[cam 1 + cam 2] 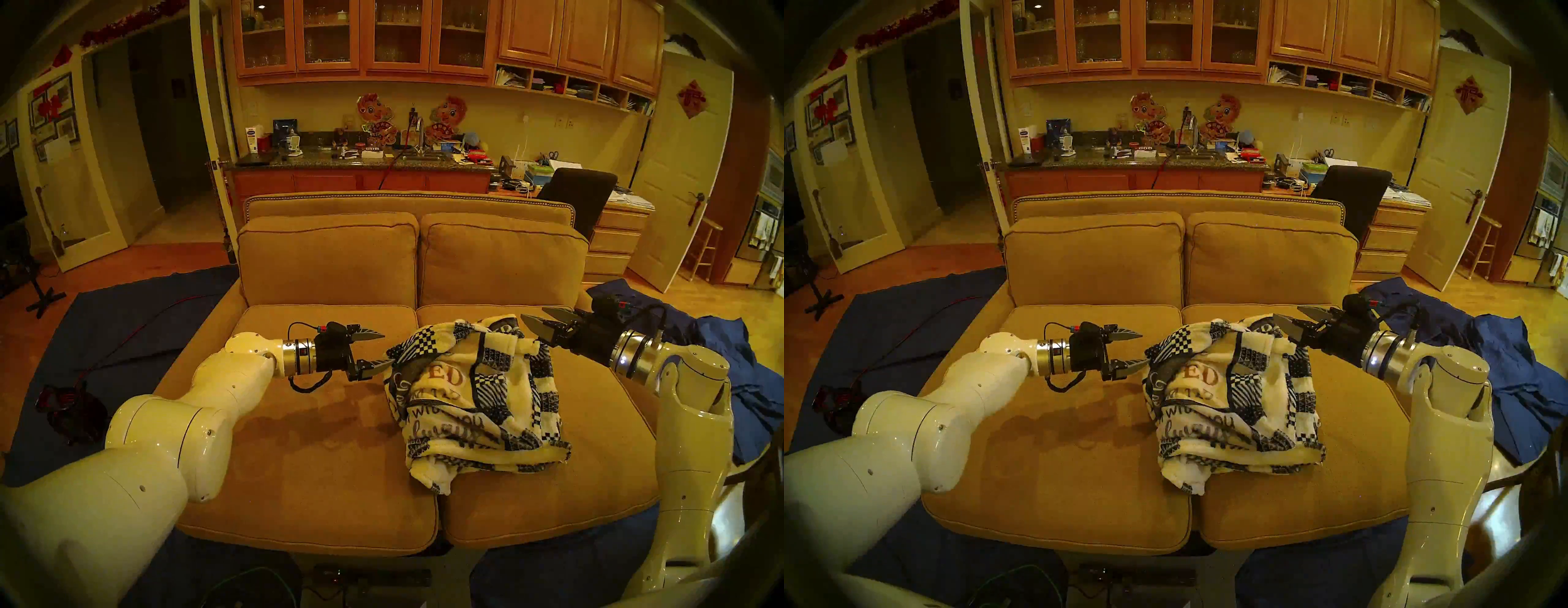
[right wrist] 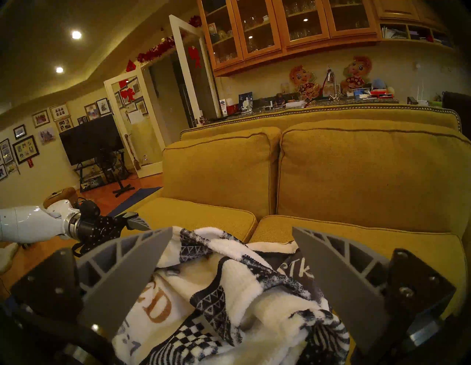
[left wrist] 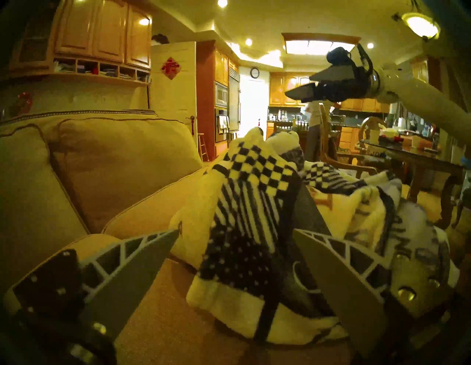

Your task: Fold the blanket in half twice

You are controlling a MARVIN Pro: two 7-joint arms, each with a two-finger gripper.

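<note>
I have the mustard sofa (image 1: pixel 297 424) in front of me, and the blanket (image 1: pixel 475 395) lies in a rumpled heap on its right seat cushion, near the middle seam, patterned side mostly up. It isn't spread, so I judge no fold is made yet; I'm at the stage of finding an edge. My left hand (image 1: pixel 375 350) sits level at the heap's left side, fingers apart, the lower one touching the checkered border. My right hand (image 1: pixel 541 327) hovers over the far right of the heap, fingers also apart, holding nothing. Next I need to close on a corner with each hand and draw the cloth out flat.
</note>
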